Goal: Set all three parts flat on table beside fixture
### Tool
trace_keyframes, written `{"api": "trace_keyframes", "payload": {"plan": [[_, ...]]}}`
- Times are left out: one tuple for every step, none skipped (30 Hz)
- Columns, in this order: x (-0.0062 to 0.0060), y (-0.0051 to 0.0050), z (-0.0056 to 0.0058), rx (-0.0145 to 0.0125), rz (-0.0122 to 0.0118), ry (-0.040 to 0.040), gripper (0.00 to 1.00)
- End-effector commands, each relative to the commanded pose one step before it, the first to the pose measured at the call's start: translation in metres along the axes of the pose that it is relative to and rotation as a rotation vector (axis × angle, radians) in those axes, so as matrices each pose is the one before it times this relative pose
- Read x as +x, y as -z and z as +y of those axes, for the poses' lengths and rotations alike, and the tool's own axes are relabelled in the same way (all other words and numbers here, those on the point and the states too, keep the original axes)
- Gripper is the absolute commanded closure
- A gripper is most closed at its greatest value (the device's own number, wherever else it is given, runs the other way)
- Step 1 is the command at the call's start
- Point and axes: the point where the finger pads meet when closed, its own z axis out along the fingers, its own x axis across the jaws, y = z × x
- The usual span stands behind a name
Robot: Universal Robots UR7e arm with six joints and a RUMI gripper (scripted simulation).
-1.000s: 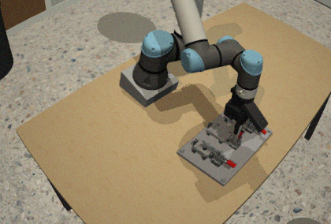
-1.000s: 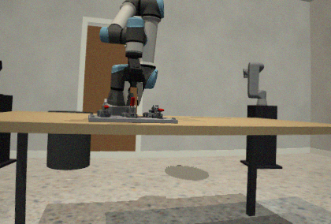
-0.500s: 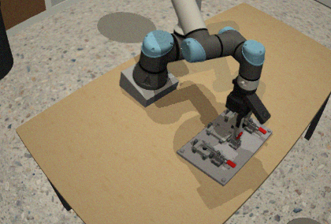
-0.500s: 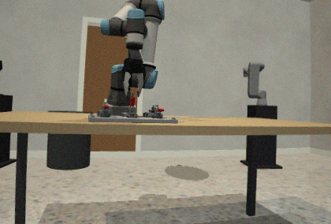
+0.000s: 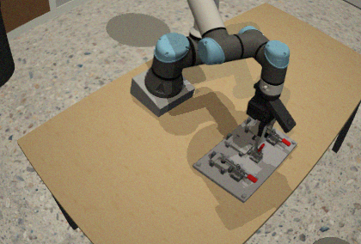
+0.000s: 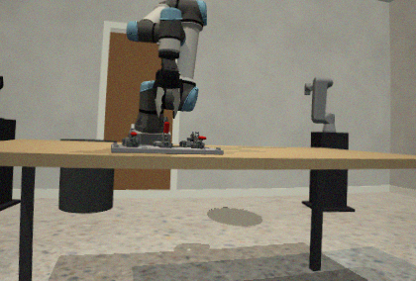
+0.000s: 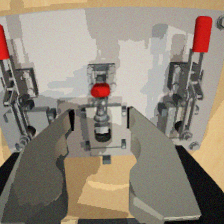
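Observation:
The grey fixture plate point(image 5: 272, 162) point(image 6: 213, 151) point(image 7: 55, 40) carries three toggle clamps. The middle clamp's red handle point(image 5: 260, 148) point(image 6: 166, 127) point(image 7: 100, 90) stands upright. The outer red handles, one point(image 5: 252, 179) point(image 6: 134, 134) point(image 7: 202, 34) and the other point(image 5: 286, 143) point(image 6: 202, 138) point(image 7: 2, 42), lie low. A light grey flat part point(image 7: 116, 137) lies under the middle clamp's black tip. Grey pieces under the outer clamps are partly hidden, and their outlines are hard to tell. My gripper point(image 5: 261, 133) point(image 6: 167, 116) point(image 7: 100, 109) is open, above the middle clamp, with nothing held between its fingers.
The fixture lies on the wooden table point(image 5: 107, 161) point(image 6: 297, 158), near its front edge. The robot's grey base block point(image 5: 161, 103) stands behind it. The outer clamps rise on both sides of the gripper. Small bolts point(image 5: 243, 196) sit at the plate's corners.

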Motion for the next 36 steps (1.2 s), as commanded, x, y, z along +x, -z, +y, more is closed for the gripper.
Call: {"api": "trace_keyframes", "payload": {"plan": [[0.00008, 0.00047, -0.00036, 0.00113, 0.00031, 0.00012, 0.72], [0.0, 0.0, 0.0, 0.0, 0.0, 0.0, 0.72], [0.0, 0.0, 0.0, 0.0, 0.0, 0.0, 0.72], [0.0, 0.0, 0.0, 0.0, 0.0, 0.0, 0.72], [0.0, 0.0, 0.0, 0.0, 0.0, 0.0, 0.72], [0.0, 0.00002, 0.0, 0.0, 0.0, 0.0, 0.41], [0.0, 0.00014, 0.0, 0.0, 0.0, 0.0, 0.41], [0.0, 0.00035, 0.0, 0.0, 0.0, 0.0, 0.41], [0.0, 0.00063, 0.0, 0.0, 0.0, 0.0, 0.41], [0.0, 0.00094, 0.0, 0.0, 0.0, 0.0, 0.41], [0.0, 0.00126, 0.0, 0.0, 0.0, 0.0, 0.41], [0.0, 0.00158, 0.00001, 0.0, 0.0, 0.0, 0.41], [0.0, 0.00187, -0.00001, 0.0, 0.0, 0.0, 0.41], [0.0, 0.00212, 0.00001, 0.0, 0.0, 0.0, 0.41], [0.0, 0.00233, 0.0, 0.0, 0.0, 0.0, 0.41], [0.0, 0.00247, 0.00001, 0.0, 0.0, 0.0, 0.41], [0.0, 0.00255, -0.00001, 0.0, 0.0, 0.0, 0.41], [0.0, 0.0, 0.0, 0.0, 0.0, 0.0, 0.41], [0.0, 0.0, 0.0, 0.0, 0.0, 0.0, 0.41], [0.0, 0.00256, 0.00001, 0.0, 0.0, 0.0, 0.41], [0.0, 0.0025, -0.00001, 0.0, 0.0, 0.0, 0.41], [0.0, 0.00237, 0.00001, 0.0, 0.0, 0.0, 0.41], [0.0, 0.00217, -0.00001, 0.0, 0.0, 0.0, 0.41], [0.0, 0.00192, 0.00001, 0.0, 0.0, 0.0, 0.41], [0.0, 0.00163, 0.0, 0.0, 0.0, 0.0, 0.41], [0.0, 0.0013, 0.0, 0.0, 0.0, 0.0, 0.41], [0.0, 0.00097, 0.0, 0.0, 0.0, 0.0, 0.41], [0.0, 0.00065, 0.0, 0.0, 0.0, 0.0, 0.41], [0.0, 0.00037, 0.0, 0.0, 0.0, 0.0, 0.41], [0.0, 0.00015, 0.0, 0.0, 0.0, 0.0, 0.41], [0.0, 0.00002, 0.0, 0.0, 0.0, 0.0, 0.41], [0.0, 0.0, 0.00002, 0.0, 0.0, 0.0, 0.41], [0.0, 0.0, 0.00014, 0.0, 0.0, 0.0, 0.41], [0.0, 0.0, 0.00035, 0.0, 0.0, 0.0, 0.41], [0.0, 0.0, 0.0, 0.0, 0.0, 0.0, 0.41], [0.0, 0.0, 0.0, 0.0, 0.0, 0.0, 0.41]]}}
